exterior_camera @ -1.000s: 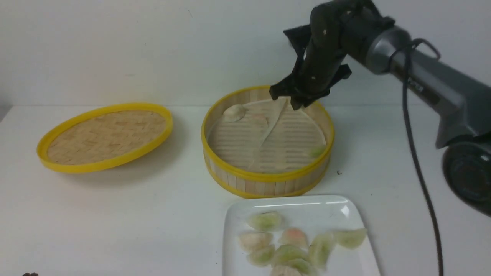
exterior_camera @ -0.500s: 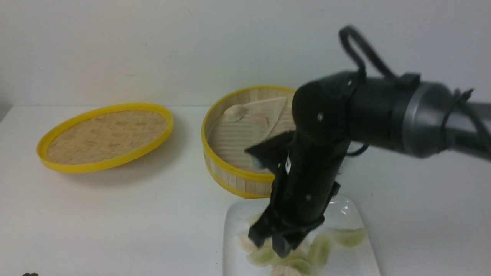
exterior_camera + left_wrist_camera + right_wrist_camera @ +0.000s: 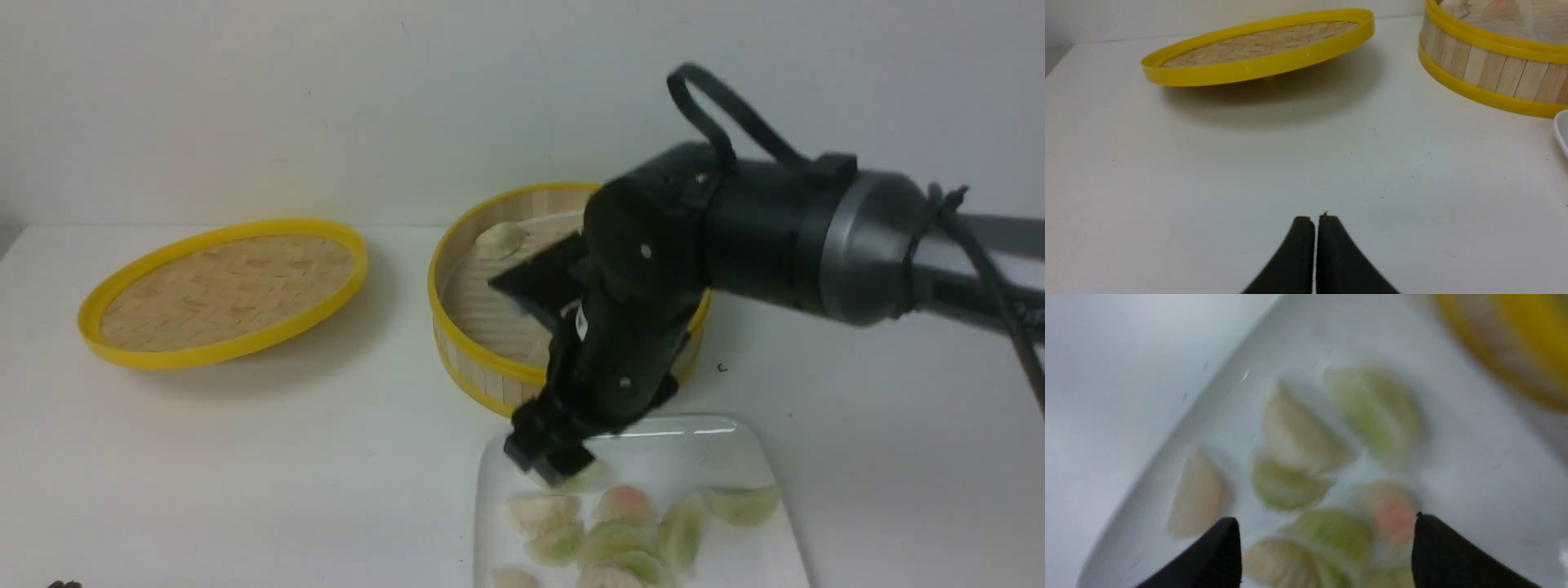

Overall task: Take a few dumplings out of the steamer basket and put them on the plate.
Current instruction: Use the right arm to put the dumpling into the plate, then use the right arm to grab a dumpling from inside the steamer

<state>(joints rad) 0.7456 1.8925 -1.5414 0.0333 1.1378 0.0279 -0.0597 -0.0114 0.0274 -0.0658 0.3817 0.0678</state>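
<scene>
- The white plate [image 3: 722, 457] sits at the near side of the table [image 3: 1208, 183], just in front of the steamer basket [image 3: 482, 380]
- Lots of dumplings [image 3: 624, 504] lie on the plate, packed close, and some touch each other
- Some are pale green, some pinkish, some whitish
- In the basket I can see one whitish dumpling [image 3: 500, 239] at the far left, right by the wall
- The big black arm [image 3: 775, 229] hides most of the basket's inside
- The flat lid [image 3: 220, 286] lies well off to the left of the basket, a bit tipped, with nothing in it
- The right gripper [image 3: 551, 467] hangs low over the far left part of the plate
- Its jaws are spread wide with nothing between them
- I cannot tell if it touches the green dumpling under it
- The left gripper [image 3: 1314, 220] is pressed closed over bare table and holds nothing
- The plate is shiny, smooth and squarish with round corners
- The basket is round, made of wooden slats with yellow bands
- The lid is woven with a yellow ring
- The dumplings are little half-moons with see-through skin
</scene>
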